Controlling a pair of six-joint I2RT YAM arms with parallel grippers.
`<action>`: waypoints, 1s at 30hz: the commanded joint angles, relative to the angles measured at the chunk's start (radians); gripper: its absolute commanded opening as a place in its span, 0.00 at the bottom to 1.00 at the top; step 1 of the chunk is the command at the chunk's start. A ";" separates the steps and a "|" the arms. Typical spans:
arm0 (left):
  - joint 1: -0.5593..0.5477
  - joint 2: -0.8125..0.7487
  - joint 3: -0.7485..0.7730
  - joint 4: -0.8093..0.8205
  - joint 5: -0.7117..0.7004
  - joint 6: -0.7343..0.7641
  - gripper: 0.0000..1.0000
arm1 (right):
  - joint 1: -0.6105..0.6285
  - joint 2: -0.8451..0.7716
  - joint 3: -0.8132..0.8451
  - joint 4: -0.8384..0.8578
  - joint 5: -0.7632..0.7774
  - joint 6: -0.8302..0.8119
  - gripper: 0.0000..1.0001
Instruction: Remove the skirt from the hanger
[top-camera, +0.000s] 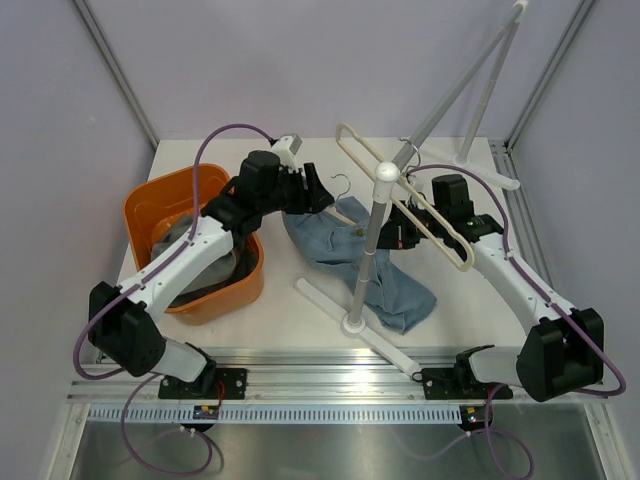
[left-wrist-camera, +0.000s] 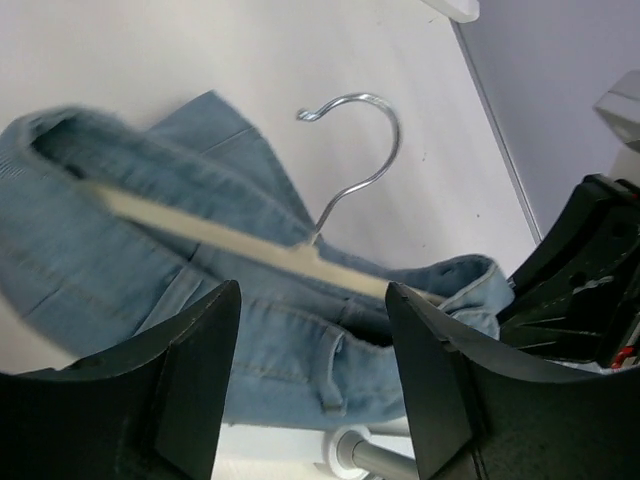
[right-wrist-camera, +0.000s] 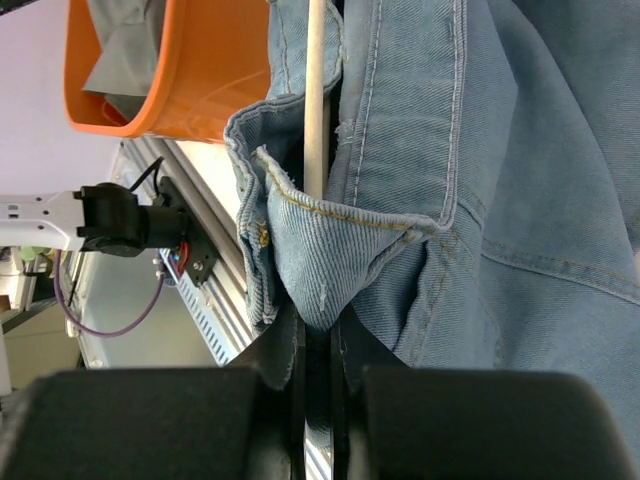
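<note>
Top view: skirt (top-camera: 345, 250) lies crumpled mid-table (top-camera: 275, 318), beside the rack pole (top-camera: 372, 250). Orange bin (top-camera: 170, 190) sits to the left. Hanger bar partly visible here, below the wire hook (top-camera: 340, 185).

Left wrist view: hanger (left-wrist-camera: 220, 238) bar is threaded through the denim waistband, hook clear of the cloth. Left end effector (left-wrist-camera: 315, 370) is spread wide above it and holds nothing; its fingers (left-wrist-camera: 200, 370) do not touch the fabric.

Right wrist view: right end effector (right-wrist-camera: 318, 410) is pressed almost together, pinching the denim waistband. A fold of waistband is tucked just above the gap. The top view hides this grip.
</note>
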 joint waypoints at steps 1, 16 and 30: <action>-0.032 0.043 0.100 0.059 -0.068 0.032 0.64 | 0.010 -0.042 0.010 0.108 -0.122 0.025 0.00; -0.106 0.132 0.171 0.007 -0.182 0.123 0.53 | 0.014 -0.103 0.001 0.103 -0.177 0.042 0.00; -0.121 0.079 0.039 0.041 -0.126 0.112 0.22 | 0.016 -0.109 0.021 0.120 -0.179 0.072 0.00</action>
